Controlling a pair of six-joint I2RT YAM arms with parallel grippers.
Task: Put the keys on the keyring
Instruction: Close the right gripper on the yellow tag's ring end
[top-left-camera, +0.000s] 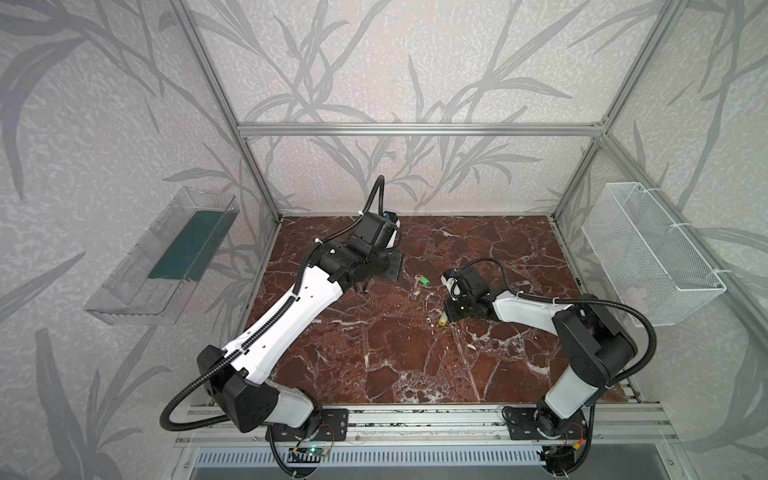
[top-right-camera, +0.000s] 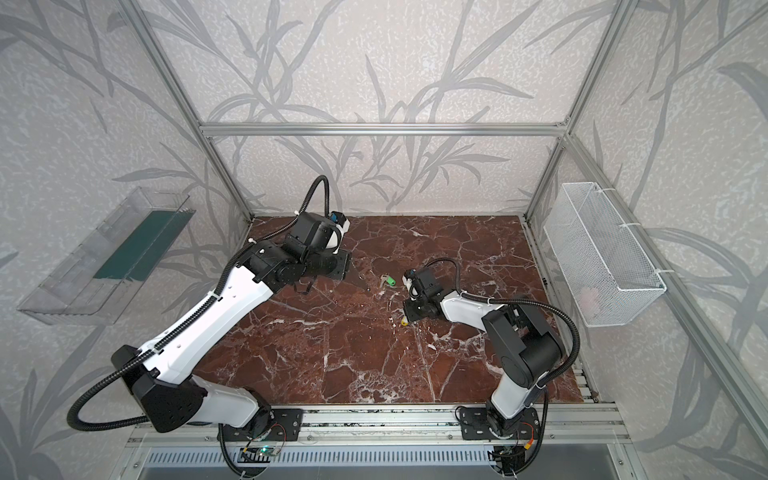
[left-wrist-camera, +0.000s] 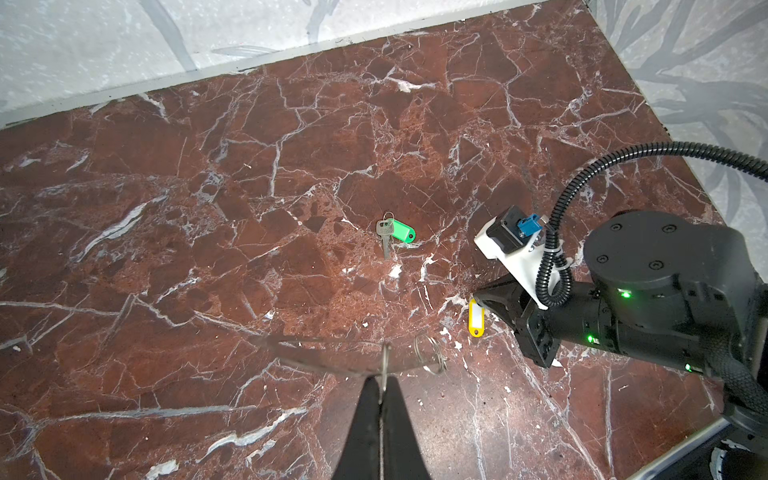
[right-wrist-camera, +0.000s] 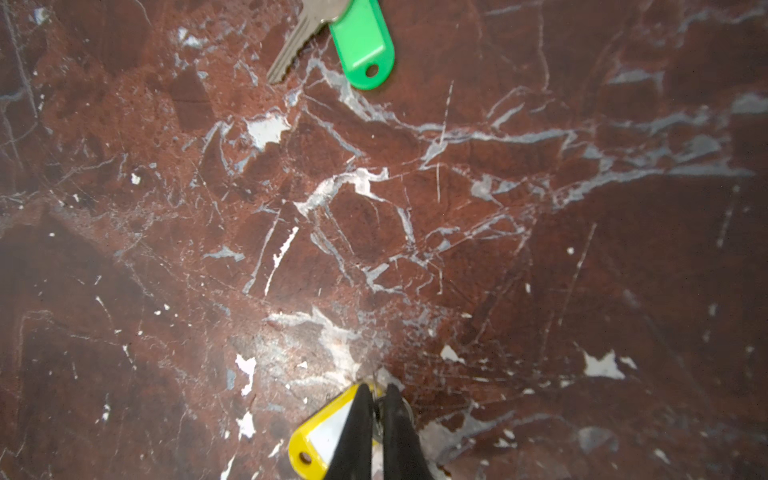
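In the left wrist view my left gripper (left-wrist-camera: 382, 376) is shut on the keyring (left-wrist-camera: 320, 360). It is a thin grey metal piece, blurred and seen edge-on, with a small wire ring (left-wrist-camera: 432, 353) beside it. In a top view it hangs as a thin loop (top-right-camera: 306, 286) under the left arm. The key with the green tag (top-left-camera: 424, 281) (left-wrist-camera: 401, 231) (right-wrist-camera: 363, 45) lies free on the table between the arms. My right gripper (right-wrist-camera: 376, 395) is down at the table, shut on the metal end of the key with the yellow tag (right-wrist-camera: 320, 436) (left-wrist-camera: 476, 318); its blade is hidden.
The brown marble table top (top-left-camera: 374, 353) is walled at the back and sides, with aluminium frame posts at its corners. A clear plastic bin (top-left-camera: 166, 257) hangs on the left wall. On the right wall hangs a white wire basket (top-left-camera: 652, 253).
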